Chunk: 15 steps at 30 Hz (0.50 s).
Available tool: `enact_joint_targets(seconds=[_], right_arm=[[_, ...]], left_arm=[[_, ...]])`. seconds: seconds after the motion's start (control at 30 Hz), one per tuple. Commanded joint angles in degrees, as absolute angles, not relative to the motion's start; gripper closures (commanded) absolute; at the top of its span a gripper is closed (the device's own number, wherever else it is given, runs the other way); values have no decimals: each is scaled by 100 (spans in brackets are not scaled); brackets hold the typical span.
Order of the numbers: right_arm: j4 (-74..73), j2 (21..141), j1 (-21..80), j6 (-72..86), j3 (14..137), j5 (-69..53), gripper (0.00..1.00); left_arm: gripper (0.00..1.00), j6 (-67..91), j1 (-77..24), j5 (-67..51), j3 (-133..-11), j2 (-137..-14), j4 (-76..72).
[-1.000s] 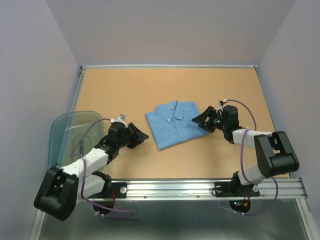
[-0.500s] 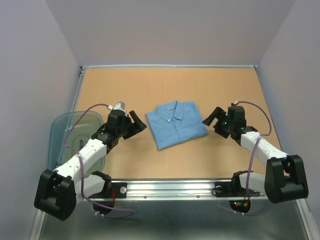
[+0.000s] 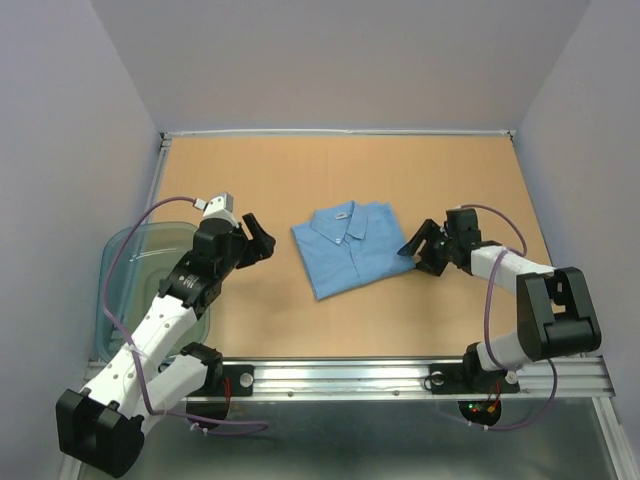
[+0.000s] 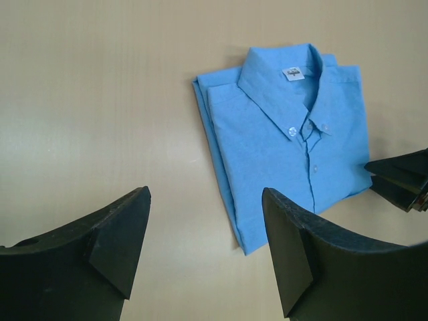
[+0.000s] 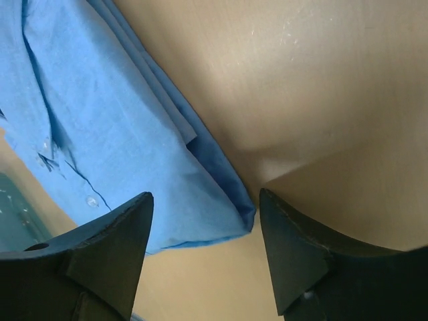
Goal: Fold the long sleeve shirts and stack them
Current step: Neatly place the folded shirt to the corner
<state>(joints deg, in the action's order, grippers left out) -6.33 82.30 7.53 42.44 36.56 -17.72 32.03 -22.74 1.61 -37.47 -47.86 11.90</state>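
One light blue long sleeve shirt (image 3: 352, 248) lies folded on the tan table, collar toward the far side; it also shows in the left wrist view (image 4: 287, 144) and the right wrist view (image 5: 127, 140). My left gripper (image 3: 258, 238) hangs open to the shirt's left, apart from it, nothing between its fingers (image 4: 294, 247). My right gripper (image 3: 416, 249) stands open at the shirt's right near corner, with the cloth's corner (image 5: 246, 217) lying between its fingers (image 5: 294, 247), not pinched.
A clear bluish plastic tub (image 3: 135, 270) stands at the left edge of the table (image 3: 320, 180), under my left arm. Purple walls close in the table on three sides. A metal rail (image 3: 400, 375) with the arm bases runs along the near edge.
My left gripper rose and drew back to the left, away from the shirt. My right gripper swung out to the right, then came back to the shirt's right corner.
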Motion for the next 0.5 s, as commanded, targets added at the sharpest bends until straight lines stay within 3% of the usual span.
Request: enact_joint_targets(seconds=[0.0,0.13,0.17,0.27,0.3,0.47], right_arm=[[-457,8481,747,4570,3692,-1820,33],[-369,8631,738,4772,3822,-1398,53],[-352,8718,738,4746,3902,-1223,70],[-360,8920,686,4711,4297,-994,95],[-360,9095,642,4694,4420,-897,99],[-352,9369,554,4807,4851,-861,99]], left_arm=[[21,2953,-2241,369,-3885,-4790,1239],[21,2944,-2232,334,-3858,-4799,1178],[21,2936,-2232,308,-3867,-4808,1169],[21,2936,-2232,264,-3858,-4816,1151],[21,2953,-2224,229,-3832,-4825,1143],[21,3487,-2232,-333,-3639,-5018,696]])
